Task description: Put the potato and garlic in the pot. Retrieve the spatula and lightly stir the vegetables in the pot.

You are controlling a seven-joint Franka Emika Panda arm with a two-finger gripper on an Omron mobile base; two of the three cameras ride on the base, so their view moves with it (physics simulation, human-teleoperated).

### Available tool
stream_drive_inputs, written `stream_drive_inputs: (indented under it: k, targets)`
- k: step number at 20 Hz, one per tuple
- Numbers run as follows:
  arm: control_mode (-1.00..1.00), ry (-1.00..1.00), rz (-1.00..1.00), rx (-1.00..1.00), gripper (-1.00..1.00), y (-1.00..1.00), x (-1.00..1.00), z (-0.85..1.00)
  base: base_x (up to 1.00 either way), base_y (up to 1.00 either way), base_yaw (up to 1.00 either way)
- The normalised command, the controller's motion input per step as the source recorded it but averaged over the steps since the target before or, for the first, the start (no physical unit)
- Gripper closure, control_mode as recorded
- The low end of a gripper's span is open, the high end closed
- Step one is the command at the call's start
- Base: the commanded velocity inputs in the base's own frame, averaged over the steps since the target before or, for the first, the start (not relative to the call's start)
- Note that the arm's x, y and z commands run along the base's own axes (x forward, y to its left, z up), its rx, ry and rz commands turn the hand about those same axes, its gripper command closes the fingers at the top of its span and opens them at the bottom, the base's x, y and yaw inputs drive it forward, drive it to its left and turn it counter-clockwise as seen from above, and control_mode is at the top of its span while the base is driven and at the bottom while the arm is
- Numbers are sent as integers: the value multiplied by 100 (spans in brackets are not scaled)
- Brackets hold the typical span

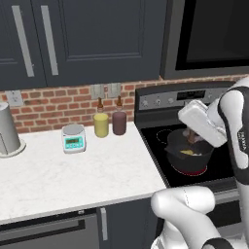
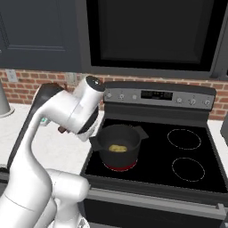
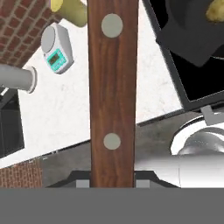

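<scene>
- White speckled bench (image 1: pixel 73 175) under a brick wall (image 1: pixel 48 102) carries a small scale (image 1: pixel 73 138) and two bottles (image 1: pixel 110 121)
- Dark pot (image 2: pixel 118 144) sits on the black stove (image 2: pixel 178 164), on a glowing red burner, potato (image 2: pixel 117 148) inside
- Pincer (image 3: pixel 112 181) pinches a wooden handle (image 3: pixel 112 87)

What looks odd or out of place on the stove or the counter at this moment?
Nothing is spilled or damaged. The pot sits upright on its burner, which glows red beneath it, with the potato inside. The scale and the two bottles stand upright on the counter.
</scene>
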Motion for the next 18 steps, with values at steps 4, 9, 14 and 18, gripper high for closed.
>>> stream_drive_inputs:
  k: [4, 9, 14, 18]
  targets:
    - [-100, 25, -45, 84, 100, -21, -2, 69, 0, 0, 0]
    - [-100, 32, -33, 55, 100, -15, 18, 40, 0, 0, 0]
    - [-100, 0, 0, 0, 100, 0, 0, 0, 0, 0, 0]
    - [-100, 13, 0, 17, 100, -16, 17, 2, 0, 0, 0]
